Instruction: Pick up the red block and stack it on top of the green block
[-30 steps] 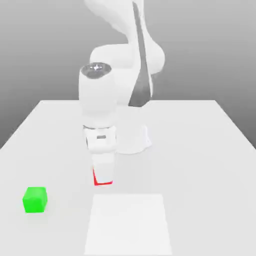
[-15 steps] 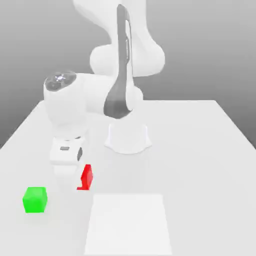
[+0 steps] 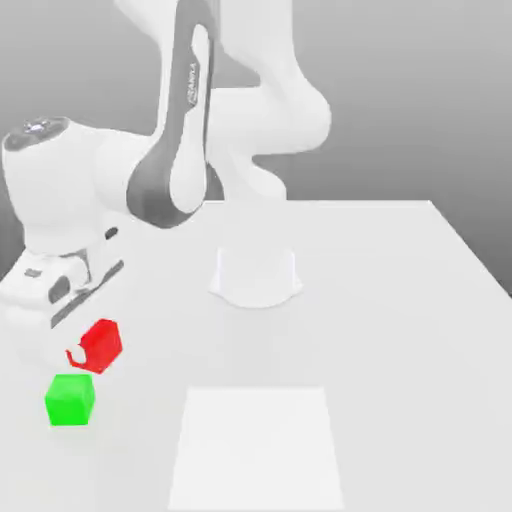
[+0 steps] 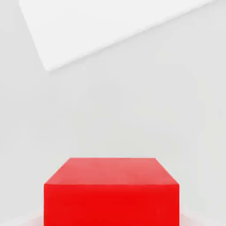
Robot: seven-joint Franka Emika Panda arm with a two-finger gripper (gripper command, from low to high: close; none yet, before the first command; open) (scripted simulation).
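Note:
The red block (image 3: 100, 343) hangs tilted in the air at the exterior view's left, with my gripper (image 3: 90, 349) shut on it. The white hand (image 3: 62, 291) reaches down to it from above and to the left. The green block (image 3: 70, 399) rests on the table just below the red one, slightly to its left and apart from it. In the hand view the red block (image 4: 111, 194) sits close to the camera, with bare table beyond it.
A flat white square patch (image 3: 258, 448) lies on the table near the front edge, also seen as the white patch (image 4: 101, 31) in the hand view. The arm's round base (image 3: 255, 276) stands mid-table. The table's left edge (image 3: 20, 270) is close to the hand.
The arm has swung towards the exterior view's left, carrying the red block from mid-table to just above the green block. The green block has not moved.

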